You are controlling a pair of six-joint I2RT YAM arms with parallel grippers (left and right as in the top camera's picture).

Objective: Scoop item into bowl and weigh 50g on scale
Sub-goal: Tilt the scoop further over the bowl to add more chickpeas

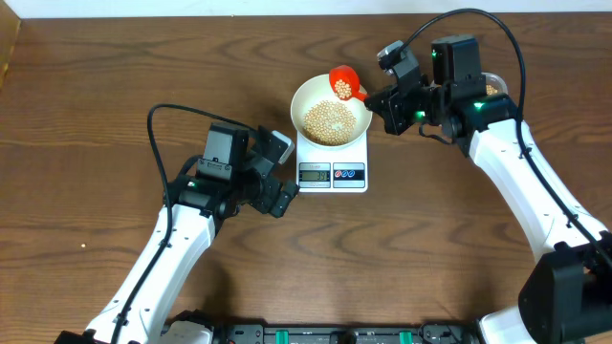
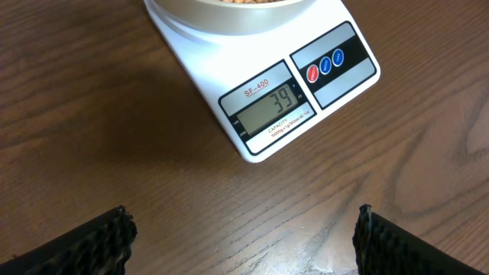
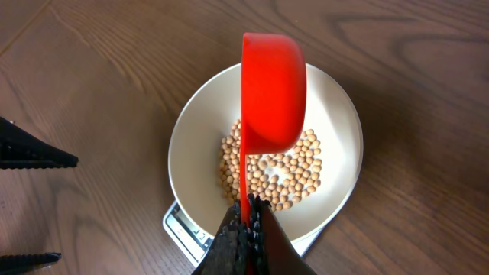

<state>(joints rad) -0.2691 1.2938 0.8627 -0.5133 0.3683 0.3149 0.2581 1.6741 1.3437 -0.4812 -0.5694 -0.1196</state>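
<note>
The white bowl (image 1: 308,96) sits on the white scale (image 1: 333,174) and holds a layer of tan beans (image 1: 330,121). The scale's display (image 2: 271,111) reads 39. My right gripper (image 3: 248,221) is shut on the thin handle of a red scoop (image 3: 271,92). The scoop is tilted over the bowl's far rim, with a few beans showing in it (image 1: 342,88). My left gripper (image 2: 244,241) stands wide open and empty well above the table, to the left of the scale and apart from it. Its fingers (image 2: 92,244) frame bare wood.
A clear tub (image 1: 493,88) peeks out behind the right arm at the back right. Black cables loop over both arms. The table's far edge (image 1: 287,11) runs along the top. In the right wrist view, the left gripper's fingertips (image 3: 30,153) show left of the bowl.
</note>
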